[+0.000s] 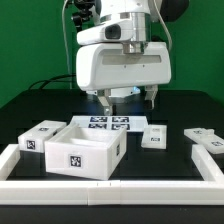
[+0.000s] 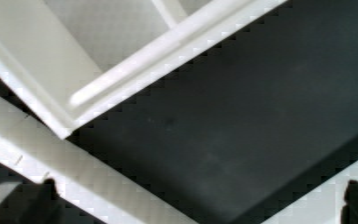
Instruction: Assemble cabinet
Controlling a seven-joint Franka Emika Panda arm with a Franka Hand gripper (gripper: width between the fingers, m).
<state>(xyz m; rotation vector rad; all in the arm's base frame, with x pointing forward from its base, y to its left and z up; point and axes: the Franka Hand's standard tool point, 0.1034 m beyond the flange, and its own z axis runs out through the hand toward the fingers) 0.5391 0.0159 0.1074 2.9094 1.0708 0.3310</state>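
Sitting open side up on the black table (image 1: 25, 115), the box body (image 1: 88, 150) of the cabinet lies toward the exterior view's left, close to the front border rail (image 1: 110, 190). Its long axis runs roughly from front to back in that view, a little skewed. One short wall, bearing a square tag, faces the camera, and the hollow points straight up. A flat block (image 1: 40, 135) lies just beside the body on the exterior view's left, with one tag on its top face and one on its near edge; whether the two touch cannot be told. A small block (image 1: 153, 138) stands apart on the body's other side, its tagged face turned toward the camera. Further toward the exterior view's right, a long block (image 1: 207, 140) lies flat near the side rail, its length running from the back toward the front right. The marker board (image 1: 110, 123) lies flat behind the body, under the arm (image 1: 125, 60). The fingers (image 1: 150, 97) hang high over the front part of the table, spread wide, with nothing between them and clear of every cabinet part. In the wrist view the dark fingers (image 2: 19, 205) show only at the two lower corners, far apart, over the table (image 2: 229, 130) and slanting white edges that are too close and blurred to name.
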